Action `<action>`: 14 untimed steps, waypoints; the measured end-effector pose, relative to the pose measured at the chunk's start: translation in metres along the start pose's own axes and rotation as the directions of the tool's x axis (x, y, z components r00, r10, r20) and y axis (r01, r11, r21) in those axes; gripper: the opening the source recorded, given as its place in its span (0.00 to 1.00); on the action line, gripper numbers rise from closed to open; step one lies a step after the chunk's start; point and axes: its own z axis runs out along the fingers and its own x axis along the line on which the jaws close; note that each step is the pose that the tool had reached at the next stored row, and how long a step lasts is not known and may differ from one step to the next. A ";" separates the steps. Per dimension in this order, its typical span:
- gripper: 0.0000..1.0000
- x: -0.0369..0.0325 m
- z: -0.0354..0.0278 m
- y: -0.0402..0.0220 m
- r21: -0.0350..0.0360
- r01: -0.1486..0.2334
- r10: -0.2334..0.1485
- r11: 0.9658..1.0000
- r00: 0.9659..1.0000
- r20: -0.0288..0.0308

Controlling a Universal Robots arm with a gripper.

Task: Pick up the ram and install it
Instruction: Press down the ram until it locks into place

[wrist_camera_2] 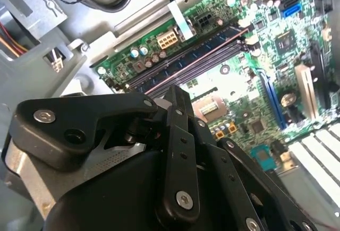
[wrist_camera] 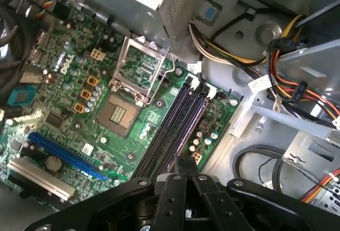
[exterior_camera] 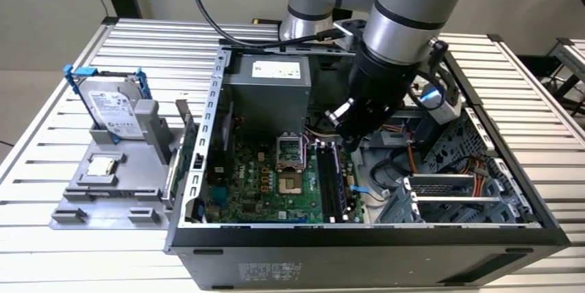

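Observation:
The ram [exterior_camera: 330, 183] is a long dark stick standing on edge in the memory slots of the green motherboard [exterior_camera: 265, 183], inside the open computer case [exterior_camera: 366, 238]. In both wrist views it runs along the slots [wrist_camera: 185, 120] [wrist_camera_2: 196, 63]. My gripper [exterior_camera: 349, 144] hangs just over the stick's far end, and I cannot tell whether it touches. In the first wrist view the gripper [wrist_camera: 187, 163] has its two black fingers pressed together, with nothing between them. In the second wrist view the gripper [wrist_camera_2: 175, 93] partly hides the near end of the slots.
A grey fixture at the exterior view's left carries a silver hard drive in a blue frame [exterior_camera: 109, 105] and a small square chip [exterior_camera: 103, 165]. The processor socket [exterior_camera: 290, 163] lies beside the slots. Power supply [exterior_camera: 270, 81], cable bundles [exterior_camera: 402, 129] and drive cage [exterior_camera: 457, 190] crowd the case.

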 end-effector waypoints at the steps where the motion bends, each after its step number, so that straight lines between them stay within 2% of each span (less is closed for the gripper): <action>1: 0.00 0.0000 0.0000 0.0000 0.001 0.010 -0.010 1.000 1.000 0.000; 5: 0.00 0.0000 0.0000 0.0000 0.006 0.054 -0.054 0.999 0.999 -0.001; 8: 0.00 0.0000 0.0000 0.0000 0.011 0.092 -0.092 0.996 0.996 -0.002; 11: 0.00 0.0001 -0.0001 0.0000 0.015 0.130 -0.130 0.991 0.992 -0.003; 14: 0.00 0.0001 0.0000 0.0001 0.019 0.174 -0.174 0.985 0.985 -0.004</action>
